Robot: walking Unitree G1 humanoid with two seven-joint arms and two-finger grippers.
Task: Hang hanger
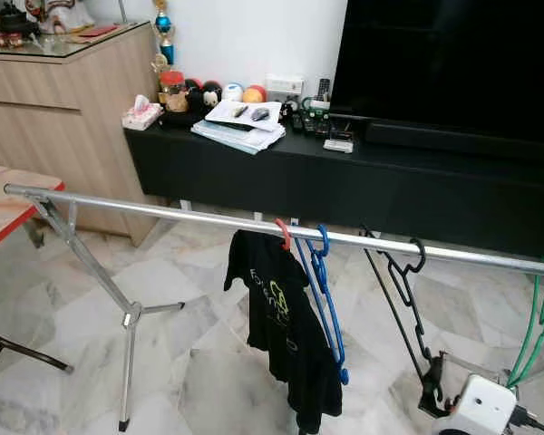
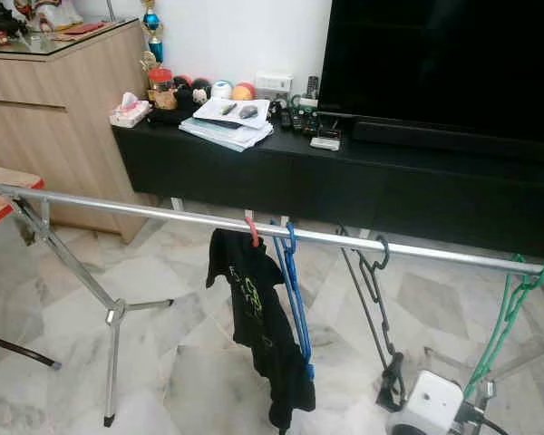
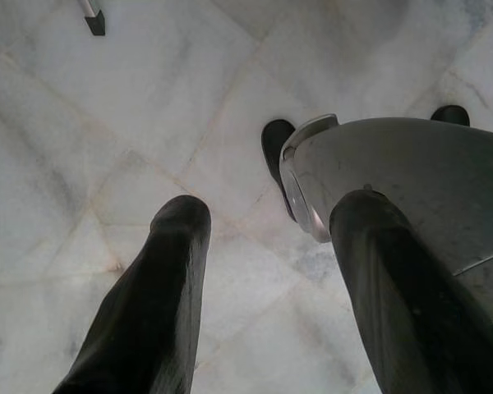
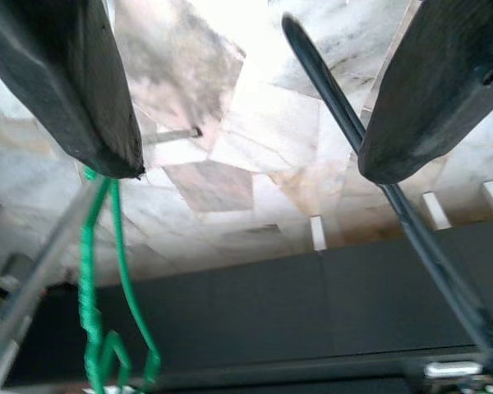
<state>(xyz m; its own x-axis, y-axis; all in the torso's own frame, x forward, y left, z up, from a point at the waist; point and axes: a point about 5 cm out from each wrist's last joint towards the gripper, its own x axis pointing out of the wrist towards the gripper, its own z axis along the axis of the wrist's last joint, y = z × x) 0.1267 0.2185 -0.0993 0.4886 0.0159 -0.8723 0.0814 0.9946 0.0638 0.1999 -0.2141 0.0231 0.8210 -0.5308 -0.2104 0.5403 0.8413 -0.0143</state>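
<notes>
A silver clothes rail [image 1: 163, 210] runs across in front of me. On it hang a red hanger [image 1: 282, 232] carrying a black T-shirt [image 1: 286, 335], a bare blue hanger [image 1: 325, 290], a black hanger [image 1: 403, 281] and, at the far right, a green hanger [image 1: 537, 317]. My right gripper [image 1: 432, 388] is low at the black hanger's bottom end. In the right wrist view this gripper [image 4: 251, 168] is open, and the black hanger's [image 4: 345, 123] thin bar passes between the fingers, close to one of them. My left gripper [image 3: 271, 209] hangs open above the marble floor, holding nothing.
Behind the rail stand a long black TV console [image 1: 254, 172] with clutter on top, a large TV [image 1: 453, 63] and a wooden cabinet [image 1: 63, 118]. The rail's splayed legs [image 1: 127, 317] stand at left, beside a red-edged table [image 1: 0, 213].
</notes>
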